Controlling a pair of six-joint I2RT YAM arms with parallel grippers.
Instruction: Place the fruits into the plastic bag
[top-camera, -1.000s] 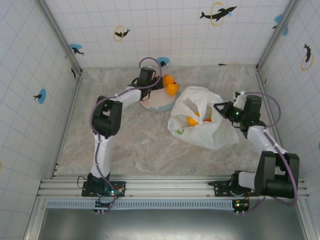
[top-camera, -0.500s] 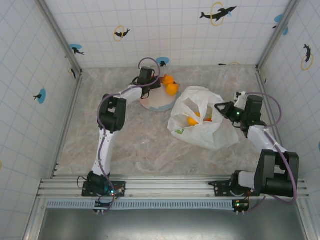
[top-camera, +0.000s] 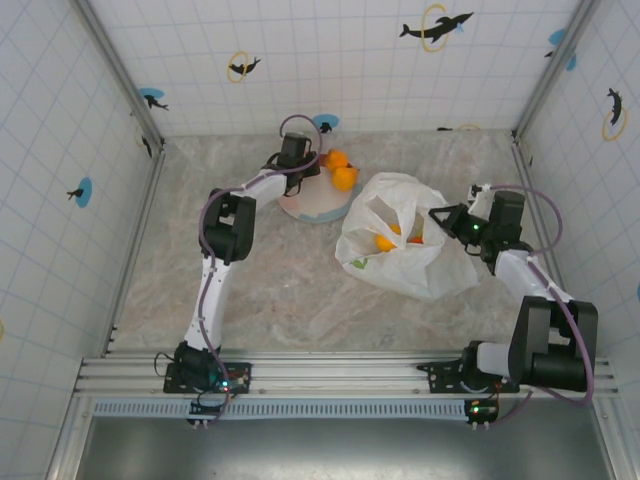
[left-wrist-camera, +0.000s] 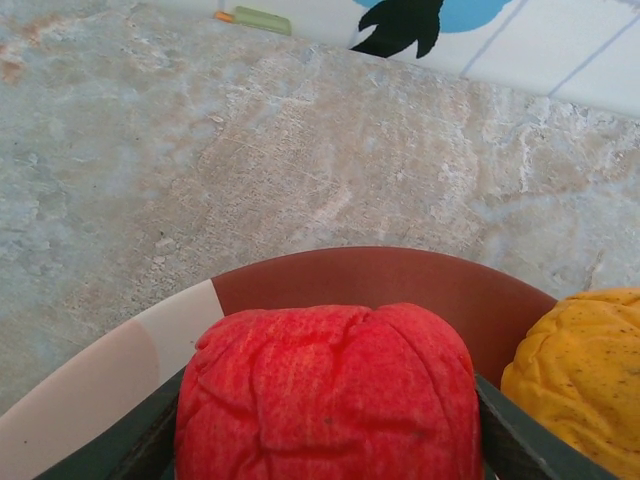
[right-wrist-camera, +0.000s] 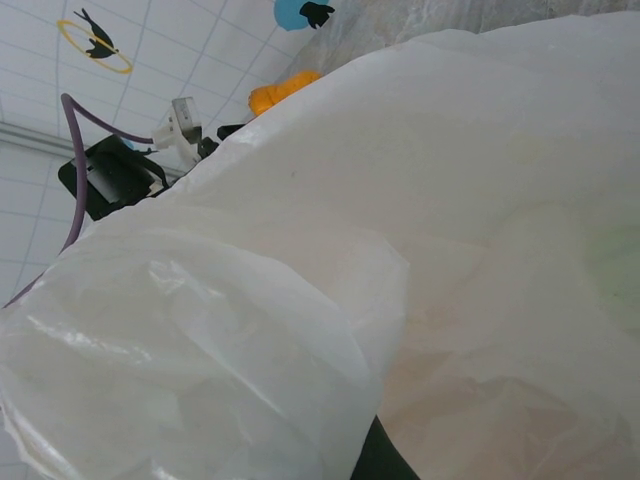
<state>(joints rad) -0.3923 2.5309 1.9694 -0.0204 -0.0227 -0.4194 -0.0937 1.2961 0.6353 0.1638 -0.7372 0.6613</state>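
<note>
On the left, the left gripper (left-wrist-camera: 325, 435) is down on the pale pinkish round plate (top-camera: 315, 208). A red fruit (left-wrist-camera: 325, 375) with a wrinkled skin sits squarely between its fingers (left-wrist-camera: 140, 445). A second ago the jaws stood wide. They have since drawn in about halfway, and both dark fingers now lie against the sides of the red fruit, so as far as the wrist view shows the grip is nearly made. The fruit is still low on the plate, not lifted. Over the same second the arm's elbow has swung in toward the plate, while the pincer itself has barely shifted.

Just to the right of the pincer, almost touching its right finger, is a speckled orange fruit (left-wrist-camera: 585, 375). A second orange one (top-camera: 337, 158) sits beside it at the plate's far edge.

Well off to the pincer's right lies the plastic bag (top-camera: 420, 268), mouth up. An orange fruit (top-camera: 385, 242) and something green (top-camera: 358, 263) show through its film.

On the far right, the right gripper (top-camera: 437, 216) is fully closed on the bag's rim and holds the mouth open. It has not moved.

By my reading the pick is not yet complete. The next step is to lift the red fruit and carry it rightward to the open mouth, with the two orange ones to follow.
</note>
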